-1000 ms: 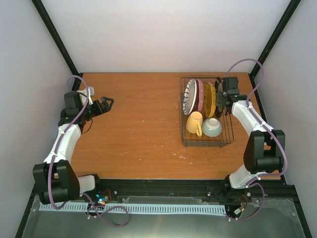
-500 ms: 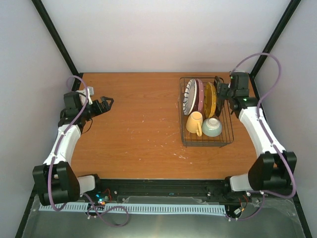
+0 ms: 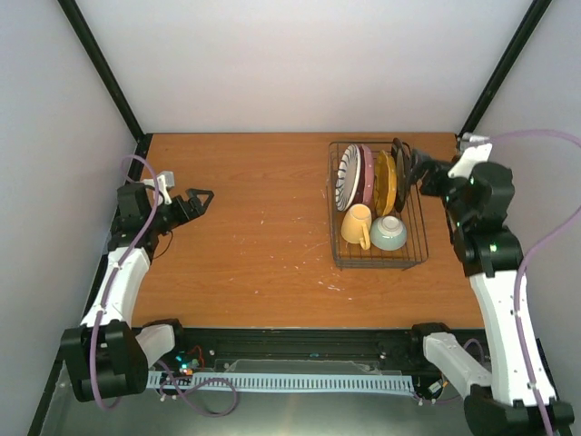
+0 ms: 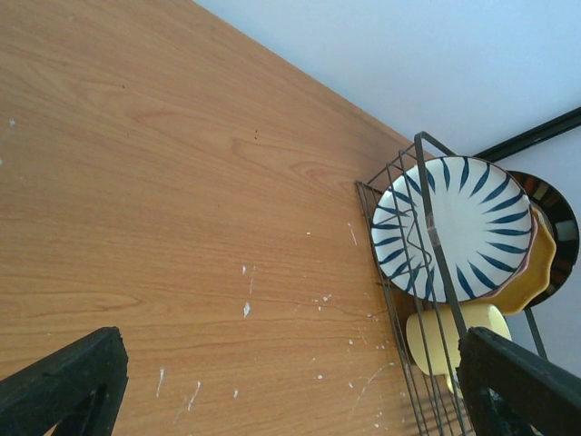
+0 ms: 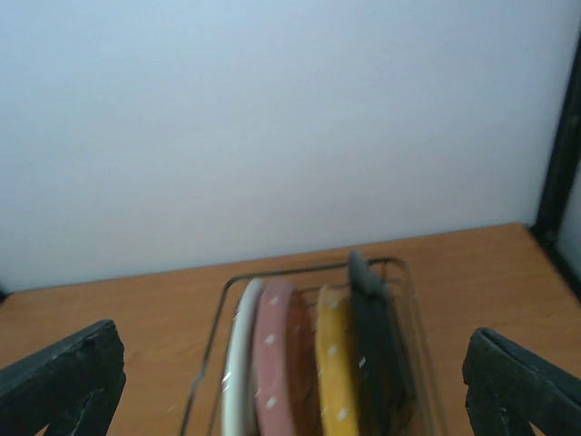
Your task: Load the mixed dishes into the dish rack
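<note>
The four plates are standing on edge between the dividers at the far end of the dish rack [image 3: 332, 227], running striped plate [image 3: 347, 177], pink plate [image 3: 367, 173], orange plate [image 3: 386, 183], dark plate [image 3: 399, 163] from left to right, with the wires propping each one upright. The yellow mug [image 3: 357, 225] and mint-green bowl [image 3: 388, 233] are sitting side by side at the rack's near end. The right gripper [image 3: 419, 173] is hovering just beside the rack's far right corner, jaws spread wide and grasping nothing, and the left gripper [image 3: 201, 202] is hanging well to the rack's left, equally released and empty; every dish appears to be loaded
</note>
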### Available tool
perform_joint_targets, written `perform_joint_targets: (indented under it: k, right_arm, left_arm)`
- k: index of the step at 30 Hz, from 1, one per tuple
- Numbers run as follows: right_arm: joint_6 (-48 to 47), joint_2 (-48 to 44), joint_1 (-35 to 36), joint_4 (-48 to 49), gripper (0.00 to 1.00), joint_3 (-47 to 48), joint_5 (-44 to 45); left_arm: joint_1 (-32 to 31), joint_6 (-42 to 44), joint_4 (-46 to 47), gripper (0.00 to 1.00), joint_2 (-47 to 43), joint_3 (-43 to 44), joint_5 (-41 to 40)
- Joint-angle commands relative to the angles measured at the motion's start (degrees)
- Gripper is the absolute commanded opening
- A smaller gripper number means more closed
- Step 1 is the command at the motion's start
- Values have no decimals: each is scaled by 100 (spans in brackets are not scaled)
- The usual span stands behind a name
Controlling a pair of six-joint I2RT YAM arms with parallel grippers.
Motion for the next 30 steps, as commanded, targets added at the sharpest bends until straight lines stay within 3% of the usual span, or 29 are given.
perform_joint_targets:
  k: [1, 11, 30]
  right_arm:
    - [491, -805, 21, -421, 100, -846, -1022]
    - [855, -2363, 21, -1036, 100, -2355, -1343]
    - [1410, -3977, 21, -1446, 100, -3128, -1347]
  left_arm:
    - [-12, -222, 219, 100, -210, 2, 183]
    - [-16, -16, -202, 100, -357, 219, -33]
    - [-16, -17, -308, 100, -528, 216, 32]
